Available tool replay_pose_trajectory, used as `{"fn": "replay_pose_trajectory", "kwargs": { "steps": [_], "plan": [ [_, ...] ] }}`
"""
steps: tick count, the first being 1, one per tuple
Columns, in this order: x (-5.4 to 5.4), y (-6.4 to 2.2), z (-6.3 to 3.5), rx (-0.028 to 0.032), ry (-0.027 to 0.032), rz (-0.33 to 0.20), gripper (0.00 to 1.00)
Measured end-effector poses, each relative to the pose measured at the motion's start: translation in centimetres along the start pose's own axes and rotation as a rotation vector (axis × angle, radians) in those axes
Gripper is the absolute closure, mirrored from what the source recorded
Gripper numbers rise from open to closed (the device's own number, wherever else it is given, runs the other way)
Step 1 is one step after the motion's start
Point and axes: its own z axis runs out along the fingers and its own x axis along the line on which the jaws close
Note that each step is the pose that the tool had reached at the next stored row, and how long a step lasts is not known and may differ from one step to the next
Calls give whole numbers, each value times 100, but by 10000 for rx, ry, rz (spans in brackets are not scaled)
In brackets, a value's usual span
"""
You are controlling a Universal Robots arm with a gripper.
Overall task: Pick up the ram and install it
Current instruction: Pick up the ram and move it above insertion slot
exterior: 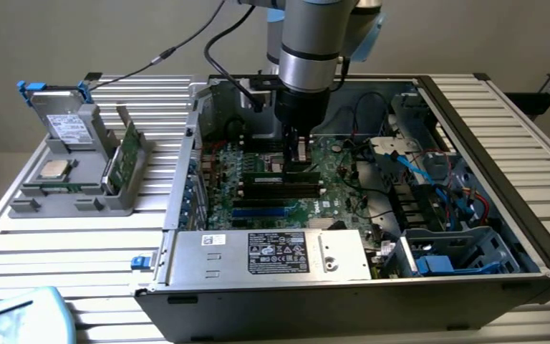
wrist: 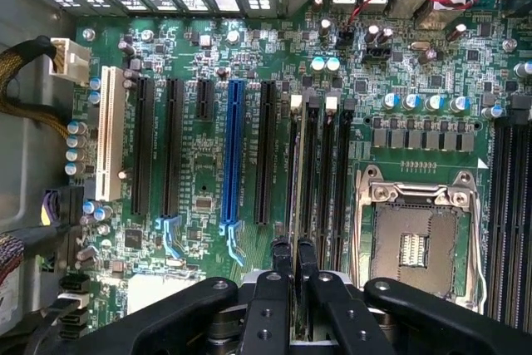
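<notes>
One narrow green ram stick (wrist: 295, 172) sat pinched edge-on between closed black fingers (wrist: 281, 259).
Any tilt over the long black slots (wrist: 342, 172) could have jammed it.

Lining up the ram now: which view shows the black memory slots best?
The wrist view: it looks straight down on the memory slots, beside the processor socket, with the hand holding the ram edge-on along them. The exterior view shows the slots slanted, partly behind the hand.

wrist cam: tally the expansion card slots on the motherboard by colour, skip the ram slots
white slots: 1
blue slots: 1
black slots: 4, one of them short
Total: 6
</notes>
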Motion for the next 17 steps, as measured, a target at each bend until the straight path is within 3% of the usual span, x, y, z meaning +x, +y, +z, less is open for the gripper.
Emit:
{"fn": "replay_pose_trajectory", "kwargs": {
  "steps": [17],
  "plan": [
    [2,-26,105,2,-17,-17,86]
  ]
}}
